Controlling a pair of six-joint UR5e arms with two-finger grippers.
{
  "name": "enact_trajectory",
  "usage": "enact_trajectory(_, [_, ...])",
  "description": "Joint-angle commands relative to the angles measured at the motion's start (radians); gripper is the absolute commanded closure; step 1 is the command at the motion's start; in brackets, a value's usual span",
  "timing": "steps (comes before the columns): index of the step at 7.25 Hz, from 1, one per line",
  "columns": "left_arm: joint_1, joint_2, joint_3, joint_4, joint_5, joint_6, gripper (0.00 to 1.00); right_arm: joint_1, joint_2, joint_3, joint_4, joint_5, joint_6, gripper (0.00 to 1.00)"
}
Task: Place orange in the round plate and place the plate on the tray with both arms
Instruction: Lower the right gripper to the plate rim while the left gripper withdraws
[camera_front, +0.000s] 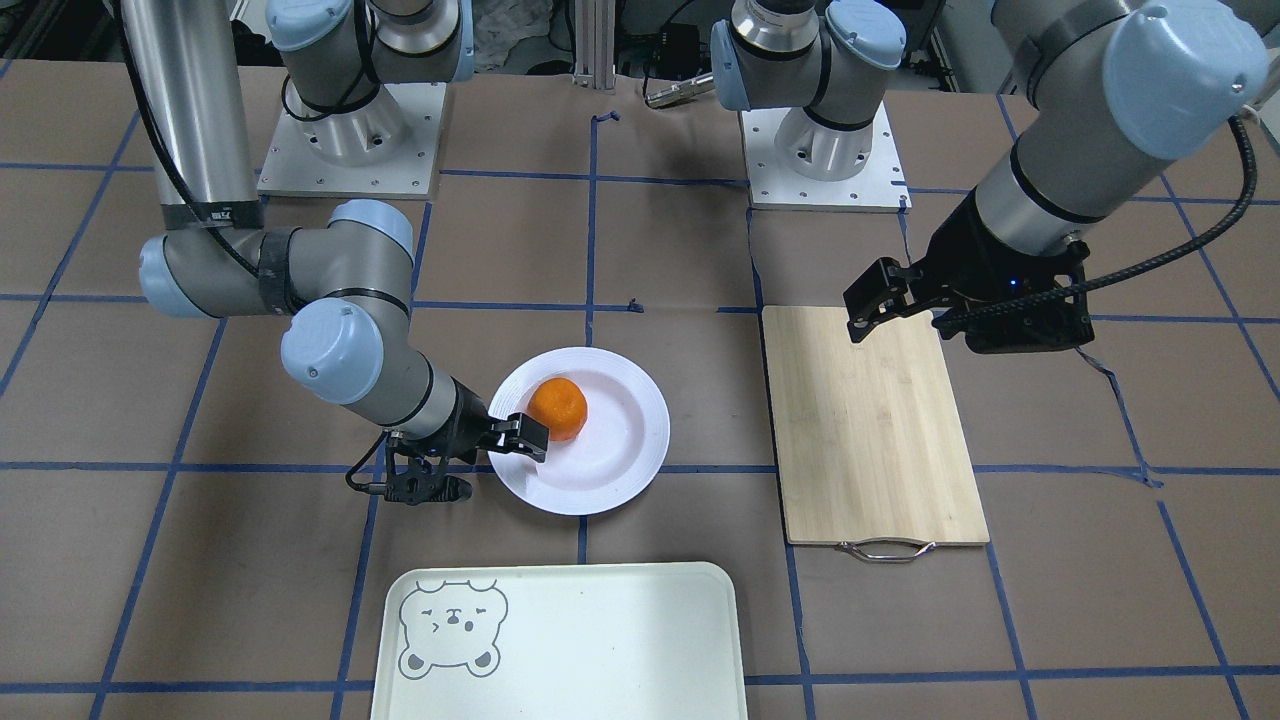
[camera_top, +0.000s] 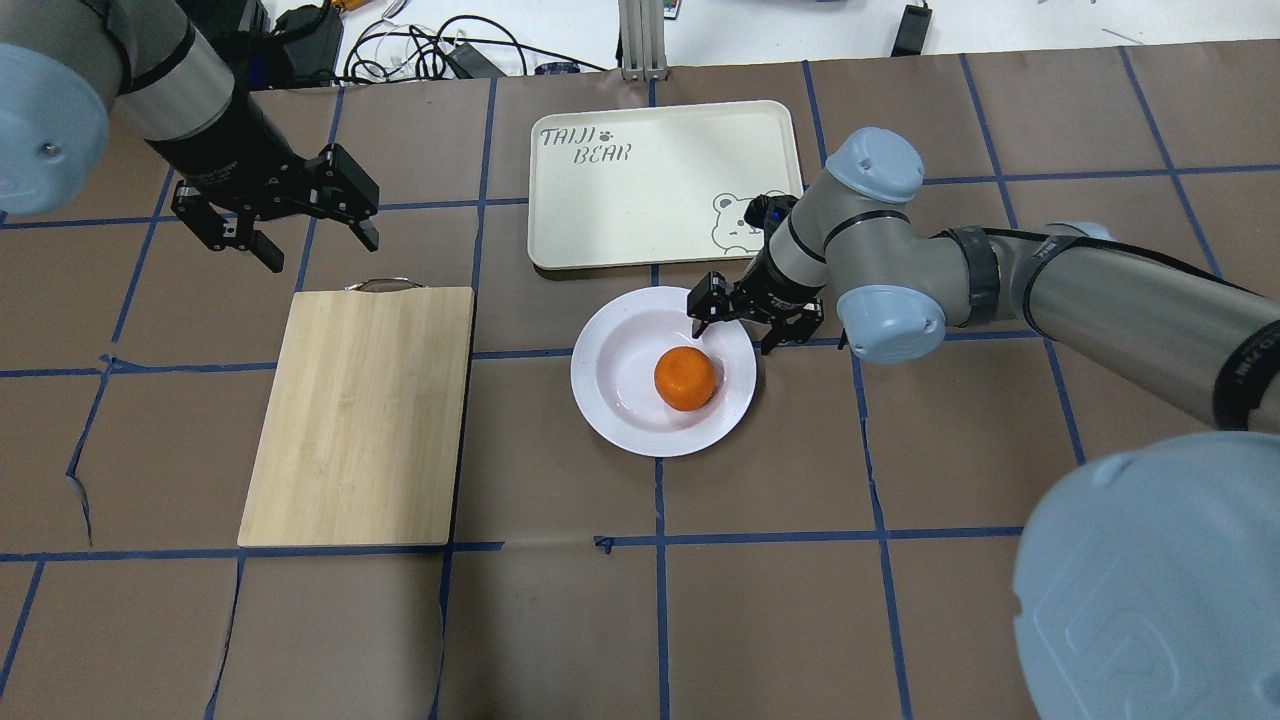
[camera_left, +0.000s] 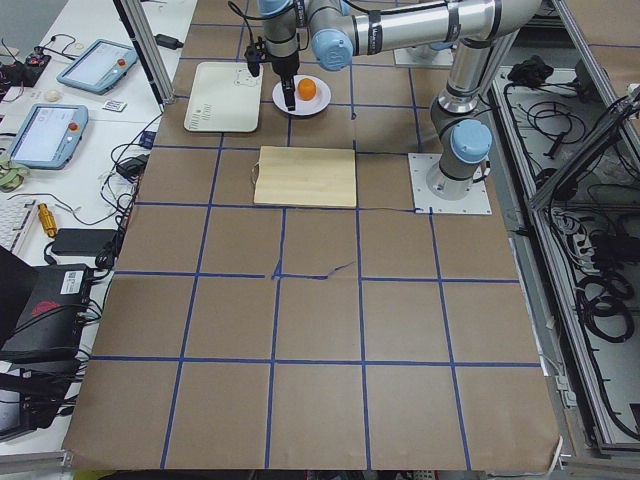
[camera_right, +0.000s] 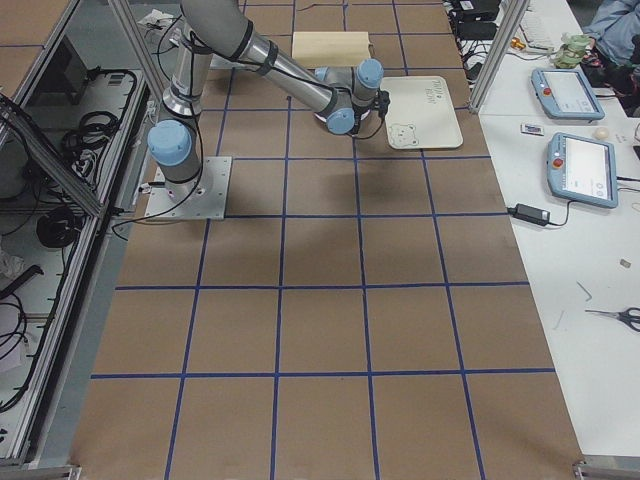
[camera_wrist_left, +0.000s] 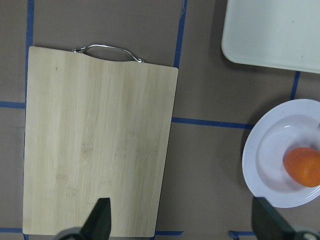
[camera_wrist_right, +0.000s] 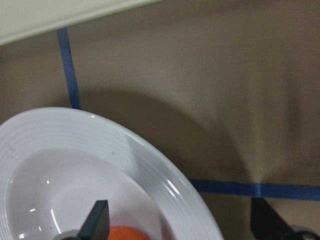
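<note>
Found the orange (camera_top: 686, 378) lying in the well of the round plate (camera_top: 592, 385). Saw the plate resting on the table (camera_top: 900, 480), just near of the tray (camera_top: 640, 170) and apart from it, with the bamboo cutting board (camera_top: 360, 410) well to its left. Noted the right gripper (camera_top: 735, 325) released, jaws spread across the plate's far-right rim, one finger over the well close to the orange, the other outside the rim. Noted the left gripper (camera_top: 320, 250) likewise spread wide, grasping nothing, raised above the board.
</note>
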Motion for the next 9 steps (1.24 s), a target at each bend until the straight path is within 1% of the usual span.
enact_trajectory(1, [-0.013,0.011,-0.019,0.009,0.025,0.0,0.0,0.002,-0.006,0.018,-0.016,-0.002,0.0,0.11])
enact_trajectory(2, [-0.014,0.014,-0.017,0.009,0.027,-0.001,0.0,0.005,-0.004,0.02,-0.015,0.0,-0.003,0.23])
enact_trajectory(4, [-0.016,0.014,-0.017,0.01,0.025,-0.003,0.0,0.024,-0.006,0.02,-0.013,0.007,0.015,0.28])
enact_trajectory(5, [-0.016,0.015,-0.011,0.012,0.025,-0.003,0.0,0.028,-0.003,0.022,0.005,0.012,0.017,0.34])
enact_trajectory(6, [-0.016,0.021,-0.007,0.018,0.025,-0.001,0.0,0.033,-0.004,0.034,0.013,0.042,0.028,0.49])
enact_trajectory(7, [-0.016,0.021,-0.005,0.063,0.019,-0.001,0.0,0.032,-0.006,0.046,0.013,0.043,0.026,0.65])
enact_trajectory(8, [-0.017,0.023,-0.002,0.076,0.014,-0.001,0.0,0.032,-0.009,0.045,0.013,0.043,0.028,0.78])
enact_trajectory(9, [-0.023,0.018,-0.003,0.076,0.016,-0.001,0.0,0.032,-0.019,0.043,0.016,0.044,0.029,0.86])
